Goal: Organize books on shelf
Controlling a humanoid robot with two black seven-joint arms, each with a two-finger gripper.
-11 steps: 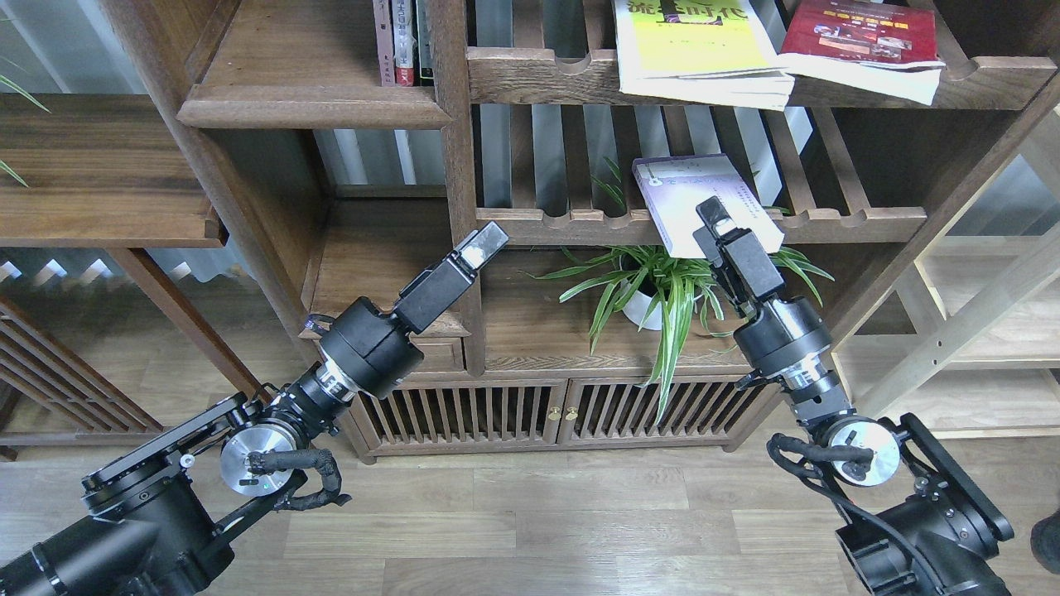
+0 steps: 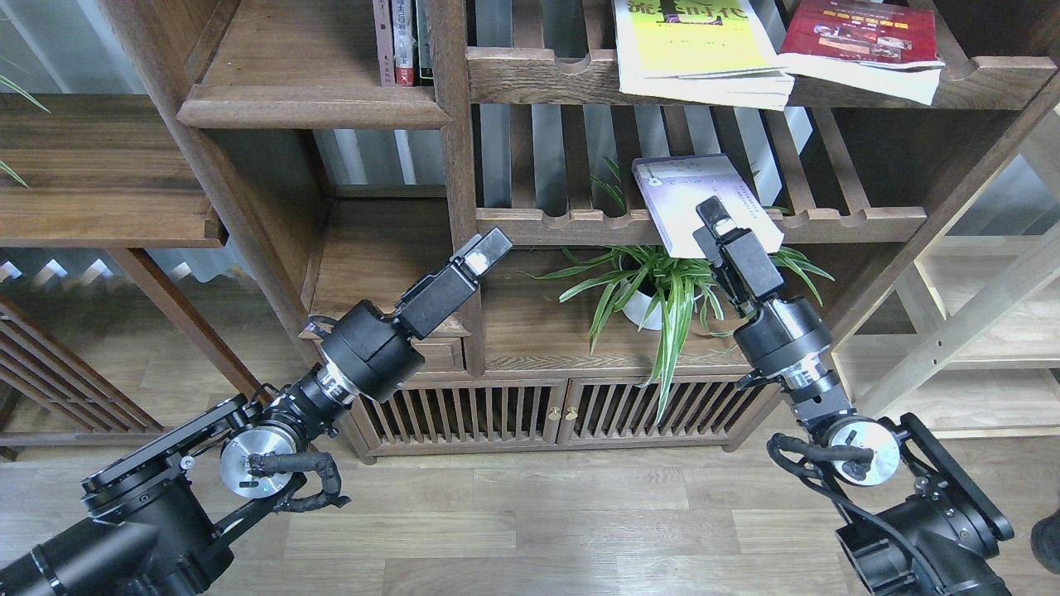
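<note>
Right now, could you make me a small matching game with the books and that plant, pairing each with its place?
Things:
1. lavender-white book
2. yellow-green book
3. dark red book
4. spider plant

Places:
A. upper slatted rack, right end
B. lower slatted rack
C. low shelf above the cabinet doors
D. upper slatted rack, left of the red one

Pairs: 1-B, 2-D, 3-A, 4-C
</note>
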